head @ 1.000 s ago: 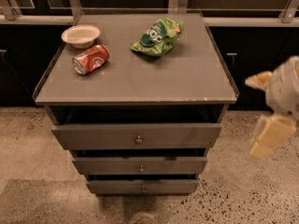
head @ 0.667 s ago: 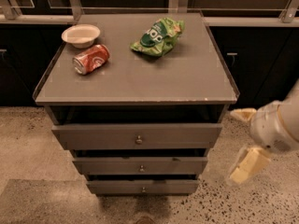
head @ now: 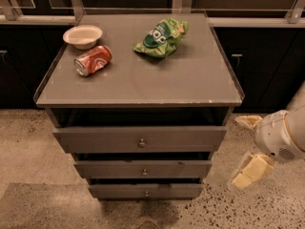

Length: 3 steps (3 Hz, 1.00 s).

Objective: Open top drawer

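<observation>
The top drawer [head: 95,139] is the widest of three grey-brown fronts under the cabinet top, with a small round metal knob [head: 141,142] at its centre. A dark gap shows above its front. My gripper [head: 245,147] hangs to the right of the cabinet, level with the top and middle drawers and clear of them. It is open and empty, with one pale finger [head: 248,121] above and the other below, both pointing left.
On the cabinet top [head: 190,82] lie a white bowl [head: 83,36], a red soda can [head: 93,60] on its side and a green chip bag [head: 161,37]. Middle drawer [head: 109,169] and bottom drawer [head: 119,191] sit below. Dark cabinets stand behind; speckled floor [head: 28,147] surrounds.
My gripper has moved down and to the left, from beside the cabinet top to the level of the drawers. The drawers and the things on top have not moved.
</observation>
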Motion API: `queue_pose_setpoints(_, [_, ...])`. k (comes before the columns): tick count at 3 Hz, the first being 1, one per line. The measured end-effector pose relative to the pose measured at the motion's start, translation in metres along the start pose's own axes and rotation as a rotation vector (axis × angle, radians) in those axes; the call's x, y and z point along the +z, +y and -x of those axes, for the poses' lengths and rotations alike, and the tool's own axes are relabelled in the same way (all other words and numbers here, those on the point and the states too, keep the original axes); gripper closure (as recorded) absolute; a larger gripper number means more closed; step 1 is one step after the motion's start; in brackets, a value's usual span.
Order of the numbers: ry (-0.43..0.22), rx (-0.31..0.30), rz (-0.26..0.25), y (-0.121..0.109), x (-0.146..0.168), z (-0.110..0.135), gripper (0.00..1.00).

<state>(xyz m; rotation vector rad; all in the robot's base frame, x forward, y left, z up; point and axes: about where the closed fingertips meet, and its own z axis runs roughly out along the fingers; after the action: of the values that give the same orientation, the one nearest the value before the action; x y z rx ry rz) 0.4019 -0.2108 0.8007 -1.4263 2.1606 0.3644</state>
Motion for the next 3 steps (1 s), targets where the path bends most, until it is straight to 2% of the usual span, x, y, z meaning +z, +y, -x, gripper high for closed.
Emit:
queue_pose_setpoints(1, [-0.11, -0.002, 0.011, -0.012, 0.031, 0.0, 0.0])
queue_pose_setpoints(2, [-0.177, -0.018, 0.062, -0.018, 0.07, 0.003, 0.0])
queue_pose_setpoints(3, [-0.216, -0.062, 0.087, -0.026, 0.099, 0.015, 0.0])
